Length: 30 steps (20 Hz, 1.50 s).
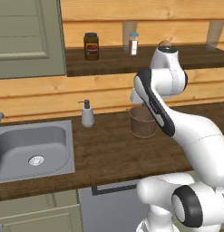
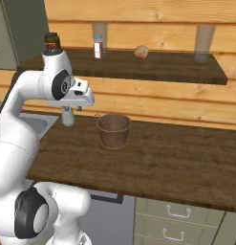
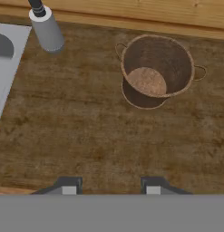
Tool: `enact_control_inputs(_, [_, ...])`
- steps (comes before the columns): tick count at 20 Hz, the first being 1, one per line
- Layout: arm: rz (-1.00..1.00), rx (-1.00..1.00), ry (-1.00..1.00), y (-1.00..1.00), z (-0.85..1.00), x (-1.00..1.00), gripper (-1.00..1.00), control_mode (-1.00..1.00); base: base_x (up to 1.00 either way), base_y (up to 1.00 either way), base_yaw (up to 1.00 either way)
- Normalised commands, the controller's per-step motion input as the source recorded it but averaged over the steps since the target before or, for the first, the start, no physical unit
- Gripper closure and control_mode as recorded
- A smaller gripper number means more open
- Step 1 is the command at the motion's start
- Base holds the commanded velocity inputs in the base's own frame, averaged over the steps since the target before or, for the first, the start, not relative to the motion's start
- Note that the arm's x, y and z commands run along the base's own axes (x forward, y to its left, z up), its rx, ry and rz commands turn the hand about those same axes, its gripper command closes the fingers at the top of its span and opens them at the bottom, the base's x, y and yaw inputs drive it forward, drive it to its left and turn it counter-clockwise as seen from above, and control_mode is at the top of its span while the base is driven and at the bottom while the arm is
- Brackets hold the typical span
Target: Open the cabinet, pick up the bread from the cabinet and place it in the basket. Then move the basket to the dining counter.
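The bread, a small tan lump, lies on the open cabinet's dark shelf; in the left base view the arm partly covers the bread. The brown basket stands upright and empty on the dark worktop below. My gripper points down over the worktop, open and holding nothing. The basket lies ahead and to the right of my fingertips, apart from them. The dining counter is out of view.
A dark jar and a red-labelled shaker share the shelf, left of the bread. The grey-green cabinet door at the left is closed. A soap dispenser and steel sink sit left of the basket.
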Motion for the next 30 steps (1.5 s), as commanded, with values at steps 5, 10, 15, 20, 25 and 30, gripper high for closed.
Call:
enact_control_inputs(5, [-0.01, 0.00, -0.12, -0.03, 0.00, -0.49, -1.00, -1.00, 0.00, 0.00, 0.00])
enact_control_inputs(10, [-0.02, 0.02, -0.54, -0.41, 0.71, -0.79, -1.00, -1.00, 0.00, 0.00, 0.00])
enact_control_inputs(15, [-0.01, 0.02, -0.54, -0.78, 1.00, -0.18, -1.00, -1.00, 0.00, 0.00, 0.00])
enact_control_inputs(20, [-0.03, 0.01, -0.47, -0.82, 1.00, 0.06, -1.00, -1.00, 0.00, 0.00, 0.00])
enact_control_inputs(25, [-0.05, 0.10, -0.14, -0.34, 0.63, 0.85, -1.00, -1.00, 0.00, 0.00, 0.00])
enact_control_inputs(30, [-0.03, 0.16, -0.02, -0.03, 0.58, 0.90, -1.00, -1.00, 0.00, 0.00, 0.00])
